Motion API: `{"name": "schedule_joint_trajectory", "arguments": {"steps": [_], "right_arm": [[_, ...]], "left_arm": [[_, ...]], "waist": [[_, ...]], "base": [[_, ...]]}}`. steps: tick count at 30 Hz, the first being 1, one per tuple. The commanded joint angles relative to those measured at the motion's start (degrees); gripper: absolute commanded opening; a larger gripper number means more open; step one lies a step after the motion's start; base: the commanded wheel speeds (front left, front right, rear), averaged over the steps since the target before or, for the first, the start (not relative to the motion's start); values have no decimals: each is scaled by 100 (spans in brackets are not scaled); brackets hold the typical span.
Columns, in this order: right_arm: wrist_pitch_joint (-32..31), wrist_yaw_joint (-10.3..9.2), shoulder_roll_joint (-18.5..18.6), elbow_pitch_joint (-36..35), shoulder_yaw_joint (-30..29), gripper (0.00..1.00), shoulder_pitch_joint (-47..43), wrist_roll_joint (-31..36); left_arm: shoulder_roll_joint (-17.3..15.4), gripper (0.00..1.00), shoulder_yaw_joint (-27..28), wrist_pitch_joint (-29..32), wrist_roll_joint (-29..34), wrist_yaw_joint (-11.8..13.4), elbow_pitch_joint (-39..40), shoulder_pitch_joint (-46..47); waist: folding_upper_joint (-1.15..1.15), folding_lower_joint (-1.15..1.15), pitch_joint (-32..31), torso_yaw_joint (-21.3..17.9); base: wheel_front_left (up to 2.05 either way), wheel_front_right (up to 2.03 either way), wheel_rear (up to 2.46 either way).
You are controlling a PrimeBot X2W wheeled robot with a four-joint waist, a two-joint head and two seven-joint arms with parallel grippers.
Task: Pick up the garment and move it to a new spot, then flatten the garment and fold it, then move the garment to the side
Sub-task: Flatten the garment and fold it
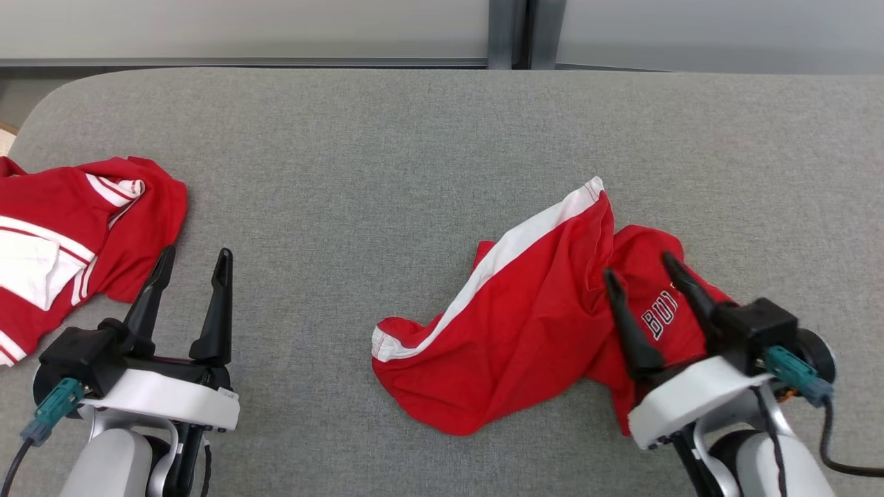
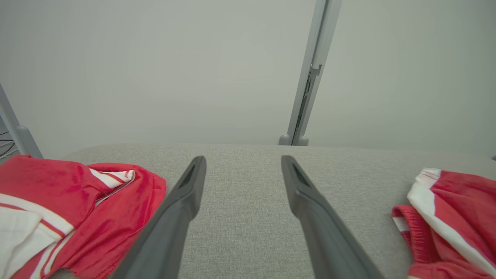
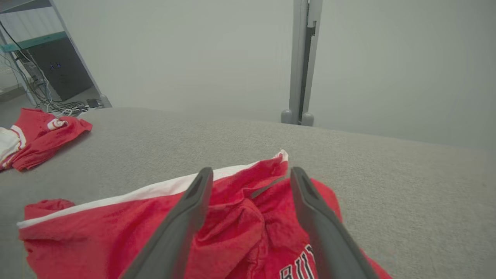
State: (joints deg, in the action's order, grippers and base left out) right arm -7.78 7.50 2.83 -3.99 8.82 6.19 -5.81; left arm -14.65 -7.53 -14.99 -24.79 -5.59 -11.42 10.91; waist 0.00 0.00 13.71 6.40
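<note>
A crumpled red garment (image 1: 525,310) with a white side stripe and dark lettering lies on the grey table (image 1: 414,159), right of centre. My right gripper (image 1: 642,266) hovers over its right part, open, fingers spread above the lettering with no cloth between them. In the right wrist view the garment (image 3: 240,221) bunches below the right gripper (image 3: 252,172). My left gripper (image 1: 193,259) stands open over bare table at the lower left. From the left wrist camera, the left gripper (image 2: 244,161) points across the cloth surface, with the garment's (image 2: 453,209) edge at the far right.
A second red and white garment (image 1: 62,241) lies heaped at the table's left edge, just left of my left gripper; it appears too as the heap (image 2: 66,209) and the heap (image 3: 35,135). A grey post (image 1: 511,34) and pale wall stand behind the table.
</note>
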Motion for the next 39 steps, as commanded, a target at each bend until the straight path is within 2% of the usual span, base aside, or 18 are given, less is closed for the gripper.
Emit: {"name": "schedule_joint_trajectory", "arguments": {"steps": [1, 5, 9, 11, 12, 19, 26, 32, 39], "right_arm": [[-127, -2, 12, 13, 163, 100, 125, 58], [-638, -2, 15, 97, 558, 100, 342, 154], [-1098, -2, 15, 148, 619, 100, 323, 371], [-1214, -2, 15, 72, 594, 39, 267, 396], [-1269, -2, 15, 47, 580, 0, 224, 396], [-1364, -2, 14, -345, 268, 0, -136, 291], [-1334, -2, 11, -647, -410, 0, -1086, -171], [-1055, -2, 12, -121, -391, 0, -1577, -569], [-439, -4, 9, 835, -192, 0, -1397, -976]], "left_arm": [[4, 100, 32, -24, 42, -40, -19, 67], [60, 100, 64, -24, 87, -95, -63, 136], [110, 100, 99, -24, 124, -131, -94, 125], [138, 100, 132, -24, 138, -139, -99, 116], [152, 100, 154, -24, 139, -143, -94, 112], [177, 100, 238, -24, 158, -178, -84, 127], [152, 100, 239, -24, 114, -193, -129, 120], [121, 100, 270, -24, 133, -199, -106, 147], [98, 100, 298, -24, 157, -196, -79, 184]], "waist": [[0, 0, 16, 17], [0, 0, 43, 74], [0, 0, 56, 105], [0, 0, 62, 101], [0, 0, 69, 95], [0, 0, 110, 37], [0, 0, 99, 11], [0, 0, 136, -6], [0, 0, 204, -28]], "base": [[0, 0, 0], [0, 0, 0], [0, 0, 0], [0, 0, 0], [0, 0, 0], [0, 0, 0], [0, 0, 0], [0, 0, 0], [0, 0, 0]]}}
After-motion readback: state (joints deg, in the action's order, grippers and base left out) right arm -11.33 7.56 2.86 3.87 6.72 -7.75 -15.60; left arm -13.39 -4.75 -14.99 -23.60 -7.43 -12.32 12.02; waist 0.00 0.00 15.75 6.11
